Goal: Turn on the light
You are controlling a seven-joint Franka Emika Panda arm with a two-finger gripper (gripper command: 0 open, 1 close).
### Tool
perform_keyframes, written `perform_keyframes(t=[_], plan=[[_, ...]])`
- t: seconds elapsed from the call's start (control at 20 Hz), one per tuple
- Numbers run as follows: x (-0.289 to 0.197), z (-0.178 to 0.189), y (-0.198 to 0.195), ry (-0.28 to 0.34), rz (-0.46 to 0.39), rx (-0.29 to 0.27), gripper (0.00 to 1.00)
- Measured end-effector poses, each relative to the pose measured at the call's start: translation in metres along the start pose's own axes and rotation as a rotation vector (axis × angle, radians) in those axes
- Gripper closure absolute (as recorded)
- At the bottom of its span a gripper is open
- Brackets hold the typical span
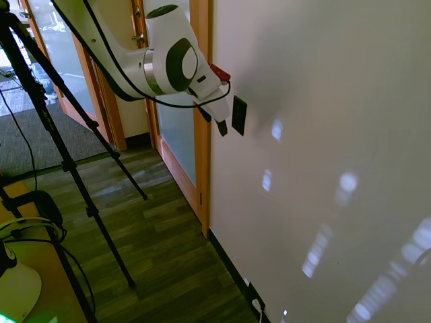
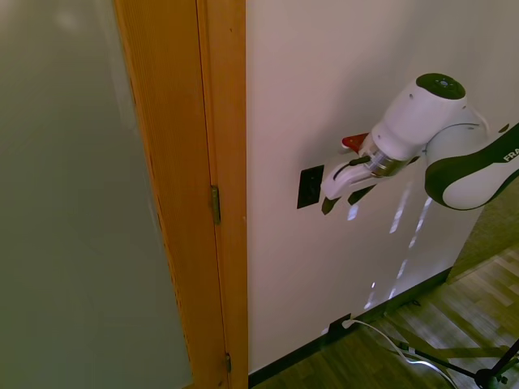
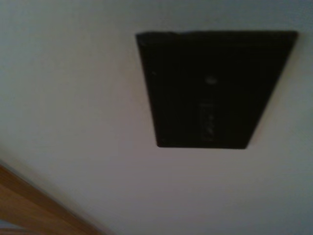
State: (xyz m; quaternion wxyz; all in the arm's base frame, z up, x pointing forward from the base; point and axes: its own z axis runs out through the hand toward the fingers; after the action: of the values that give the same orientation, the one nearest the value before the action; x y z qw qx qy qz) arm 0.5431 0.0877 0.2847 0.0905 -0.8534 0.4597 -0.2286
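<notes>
I have the white arm's two-finger gripper (image 2: 334,197) tipped over so it points at the wall instead of hanging down, because the thing I want sits flat on a vertical surface. That thing is the small black upright rectangular wall switch plate (image 2: 310,186), fixed to the cream wall (image 2: 340,73) just beside the orange wooden door frame (image 2: 219,162). In the second exterior view the fingertips sit at about four o'clock of the plate, very close to its lower corner; in the first exterior view the gripper (image 1: 214,120) lies at roughly ten o'clock of the switch plate (image 1: 238,115). I cannot tell whether a tip already touches it.

The dark fingers stand apart with nothing between them, though the width of the gap is hard to read.

The wrist view is filled by the switch plate (image 3: 215,88), blurred, with a faint toggle near its middle, so the camera is lined up on the target. My guess is the next move is a short push onto that toggle, and a slip off the small lever is the main risk
</notes>
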Motion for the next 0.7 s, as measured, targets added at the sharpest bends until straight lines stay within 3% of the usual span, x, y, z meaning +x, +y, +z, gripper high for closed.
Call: perform_keyframes(t=[0.4, 0.7], plan=[[0.019, 0.01, -0.005, 0.061, 0.073, 0.016, 1.0], [0.022, 0.025, -0.012, 0.074, 0.09, 0.012, 1.0]])
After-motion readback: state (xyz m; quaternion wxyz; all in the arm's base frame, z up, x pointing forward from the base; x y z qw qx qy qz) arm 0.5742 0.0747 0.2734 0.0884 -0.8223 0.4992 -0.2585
